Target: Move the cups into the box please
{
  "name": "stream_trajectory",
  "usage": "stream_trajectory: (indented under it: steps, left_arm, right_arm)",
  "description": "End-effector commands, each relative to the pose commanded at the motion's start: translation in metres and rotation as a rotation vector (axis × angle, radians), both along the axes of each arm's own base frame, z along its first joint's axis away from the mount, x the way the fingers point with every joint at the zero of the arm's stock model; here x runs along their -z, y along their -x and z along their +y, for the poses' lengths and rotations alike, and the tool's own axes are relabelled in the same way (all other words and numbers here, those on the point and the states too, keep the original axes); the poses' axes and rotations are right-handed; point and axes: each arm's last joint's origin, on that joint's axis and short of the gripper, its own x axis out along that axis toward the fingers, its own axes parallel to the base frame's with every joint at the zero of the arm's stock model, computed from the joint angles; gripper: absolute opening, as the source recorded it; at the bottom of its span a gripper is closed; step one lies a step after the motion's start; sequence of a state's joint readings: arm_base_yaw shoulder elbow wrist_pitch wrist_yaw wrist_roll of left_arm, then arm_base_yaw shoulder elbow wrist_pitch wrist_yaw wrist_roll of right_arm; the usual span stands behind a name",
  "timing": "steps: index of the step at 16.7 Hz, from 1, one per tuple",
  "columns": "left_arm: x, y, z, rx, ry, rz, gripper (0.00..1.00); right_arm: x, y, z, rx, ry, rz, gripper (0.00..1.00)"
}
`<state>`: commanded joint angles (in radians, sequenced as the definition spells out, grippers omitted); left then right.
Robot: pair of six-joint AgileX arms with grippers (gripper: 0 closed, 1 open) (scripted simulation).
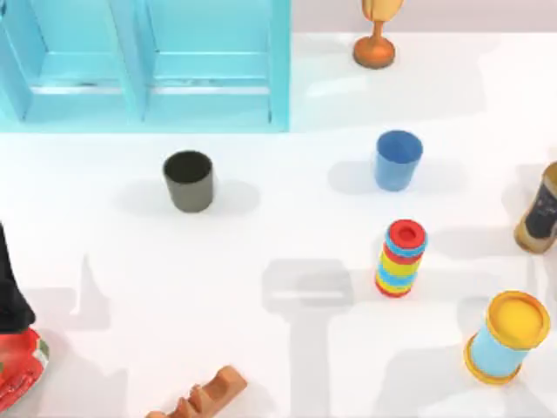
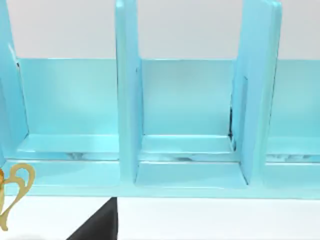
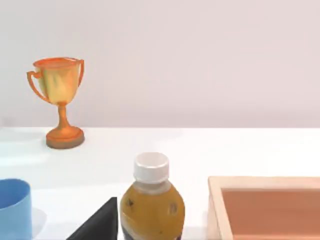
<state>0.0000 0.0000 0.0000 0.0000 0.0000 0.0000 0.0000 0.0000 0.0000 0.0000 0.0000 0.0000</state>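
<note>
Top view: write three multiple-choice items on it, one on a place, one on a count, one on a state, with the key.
1. Where is the blue cup?
A. On the table, right of the grey cup
B. Inside the box
C. On the ring stack

2. How many cups stand outside the box?
A. None
B. One
C. Two

3. How does the grey cup stand?
A. On its side
B. Upright, mouth up
C. Upside down

Key: 1 A, it stands on white tabletop; 2 C, both stand before the box; 3 B, its dark open mouth faces up.
</note>
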Motion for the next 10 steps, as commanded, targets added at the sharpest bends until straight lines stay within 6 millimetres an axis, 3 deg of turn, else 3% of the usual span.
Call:
stream_trajectory:
  steps: [5, 10]
  left_arm:
    - [0.0, 0.0, 0.0, 0.0, 0.0, 0.0, 1.0]
    - [0.0, 0.0, 0.0, 0.0, 0.0, 0.0, 1.0]
  right_arm:
    - [-0.013, 0.0, 0.001, -0.005, -0.004, 0.023, 1.0]
    - [-0.078, -0.014, 0.006, -0.026, -0.023, 0.153, 1.0]
